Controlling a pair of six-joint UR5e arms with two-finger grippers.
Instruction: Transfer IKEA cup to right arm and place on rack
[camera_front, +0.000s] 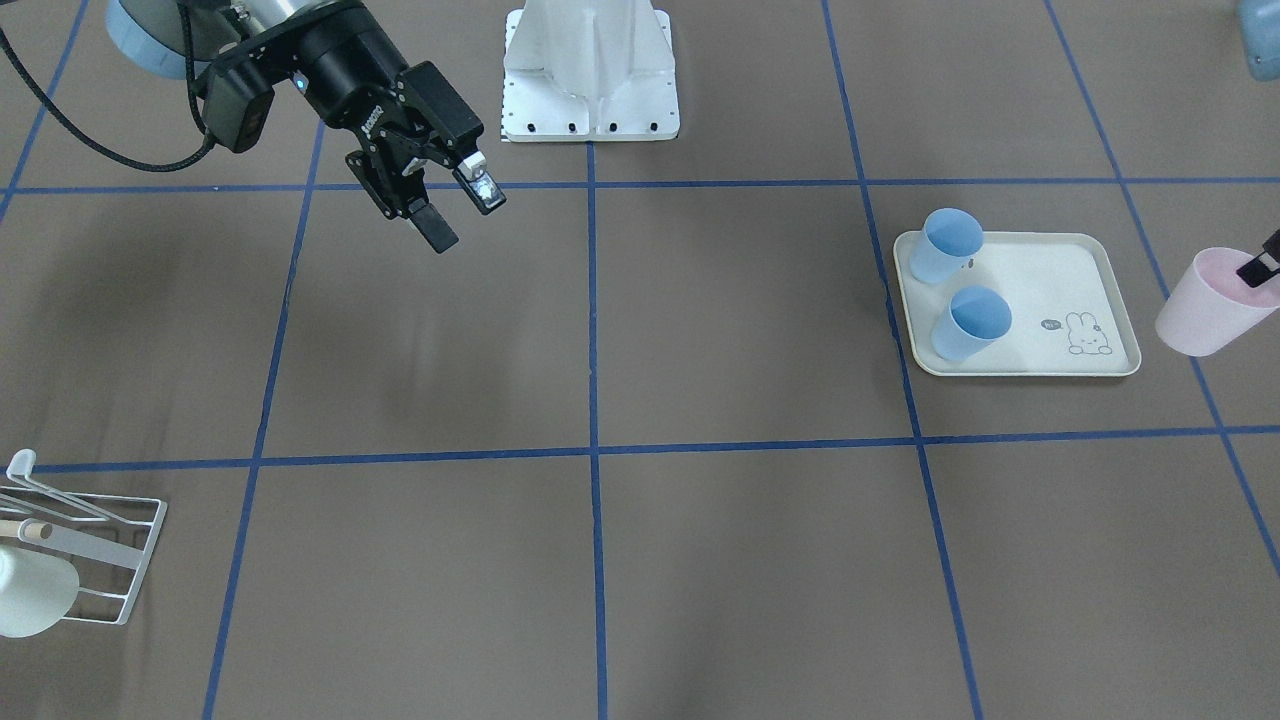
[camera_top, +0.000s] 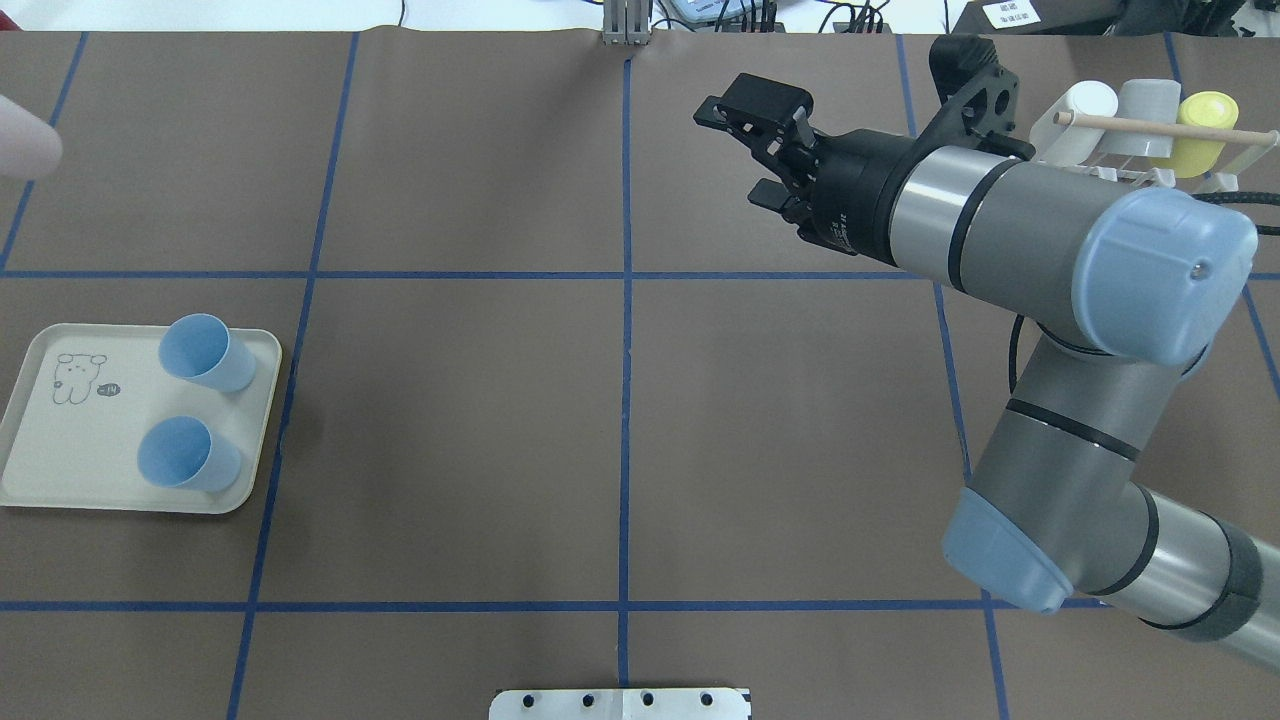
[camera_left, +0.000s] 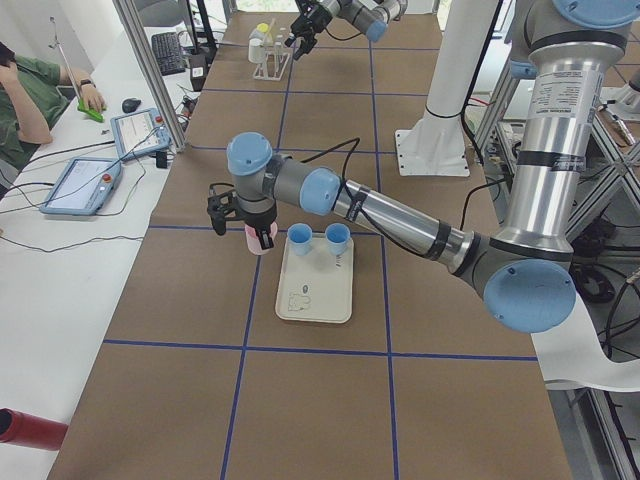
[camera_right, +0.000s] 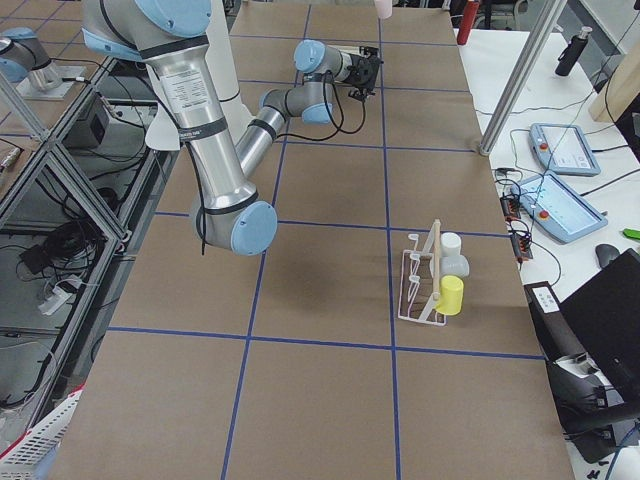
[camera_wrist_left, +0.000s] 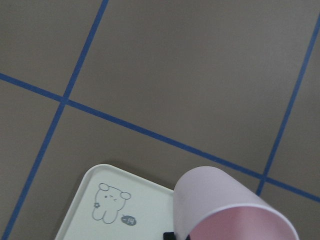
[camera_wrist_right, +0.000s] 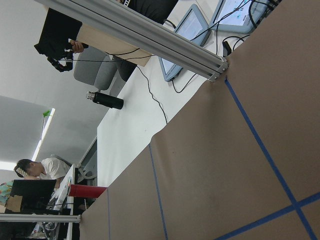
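Observation:
A pink IKEA cup (camera_front: 1205, 305) hangs tilted just beside the tray's outer edge, also seen as cup (camera_wrist_left: 227, 207) and cup (camera_top: 25, 145). My left gripper (camera_left: 258, 232) is shut on its rim, with one black finger (camera_front: 1260, 268) inside the mouth. The right gripper (camera_front: 462, 212) hovers open and empty over the table near the robot's base, and shows as gripper (camera_top: 762, 150) from overhead. The white wire rack (camera_front: 110, 545) with its wooden dowel stands at the far corner on the right arm's side, rack (camera_top: 1125, 165), rack (camera_right: 418, 285).
A cream rabbit-print tray (camera_front: 1065, 290) holds two blue cups (camera_front: 950, 245) (camera_front: 972, 322). White, grey and yellow cups (camera_top: 1205, 118) hang on the rack. The robot's white base (camera_front: 590, 70) is at the table's edge. People sit at side desks with tablets.

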